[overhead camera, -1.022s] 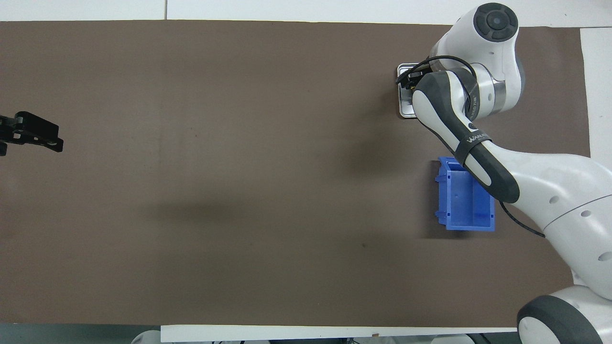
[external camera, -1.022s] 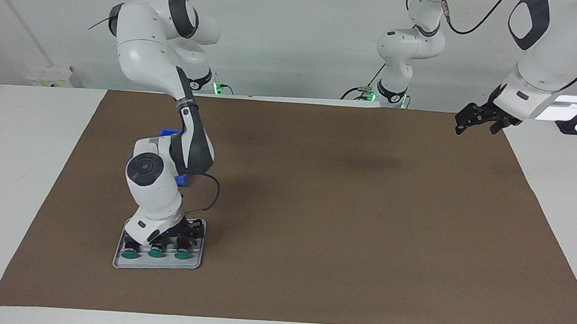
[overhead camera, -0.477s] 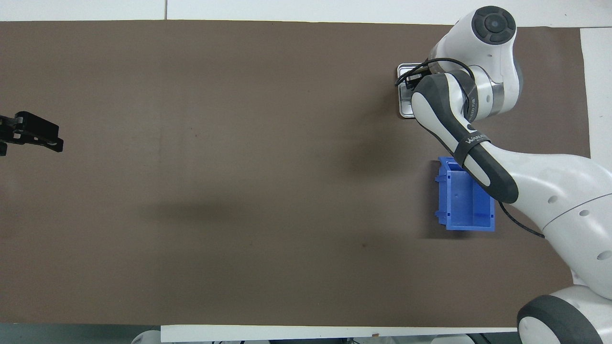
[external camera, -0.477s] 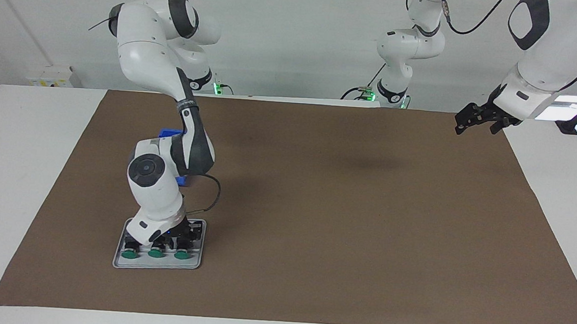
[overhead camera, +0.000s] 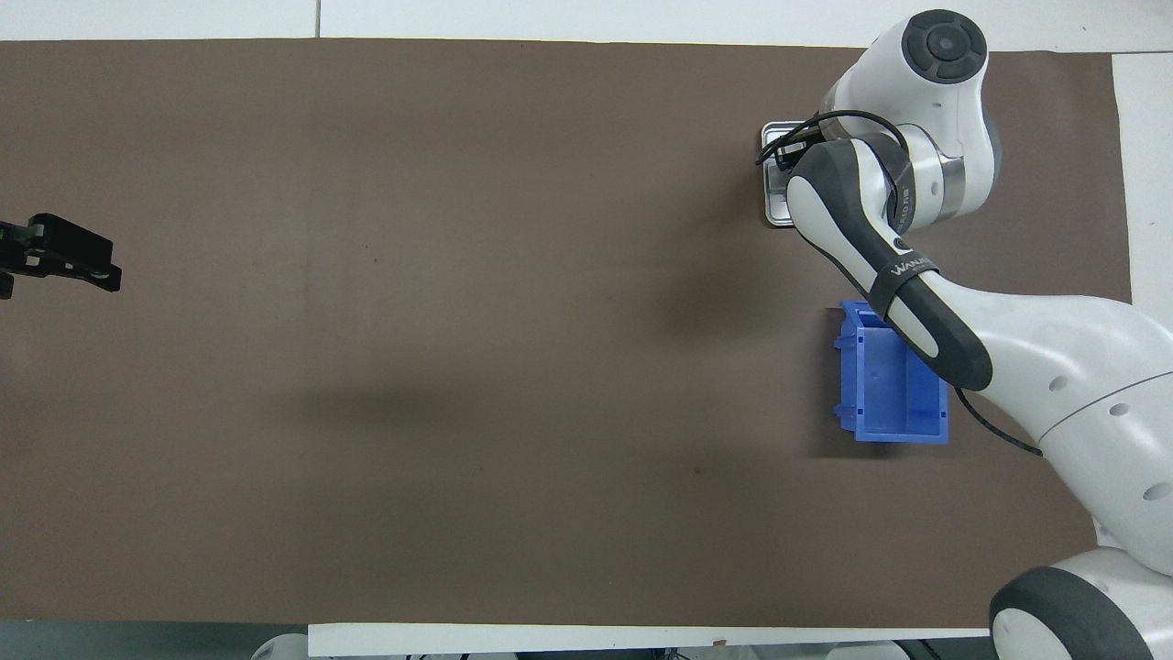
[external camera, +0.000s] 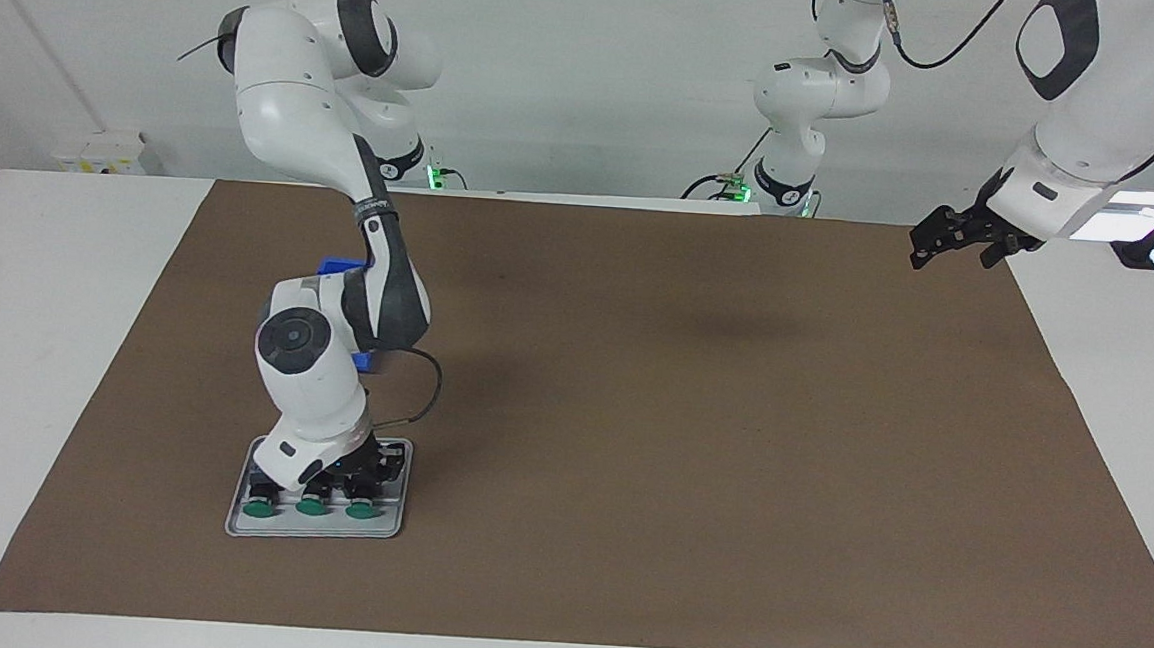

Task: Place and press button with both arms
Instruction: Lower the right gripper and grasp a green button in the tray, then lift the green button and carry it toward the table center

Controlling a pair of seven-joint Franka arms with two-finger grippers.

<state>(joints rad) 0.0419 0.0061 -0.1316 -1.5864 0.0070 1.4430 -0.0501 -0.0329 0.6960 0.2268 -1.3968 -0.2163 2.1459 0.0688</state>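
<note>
We see the right arm's black two-finger gripper [external camera: 359, 479] down on the small grey tray [external camera: 394, 528] that sits toward the right arm's end of the desk, farther from the robots than the blue plastic bin [overhead camera: 893, 390]. On that tray lie three push-buttons with round green caps, in a row; the gripper is at the one nearest the desk's middle [external camera: 359, 511]. Its jaws have drawn in narrow, and we judge they are closed on the dark body of that green-capped button, though the wrist hides the contact itself, so we cannot be sure.

The left arm's black gripper [external camera: 955, 242] waits in the air over the edge of the brown mat [external camera: 689, 451] at the left arm's end, jaws wide and holding nothing.

The step in hand, as we read it, is lifting one button clear of the tray. To do it well we would rise straight up, so that the neighbouring button [external camera: 310, 508] is not dragged along, and keep the cap level so that it can later be set down upright for pressing.

Our count: three buttons, one tray, one bin, two arms, one mat.
</note>
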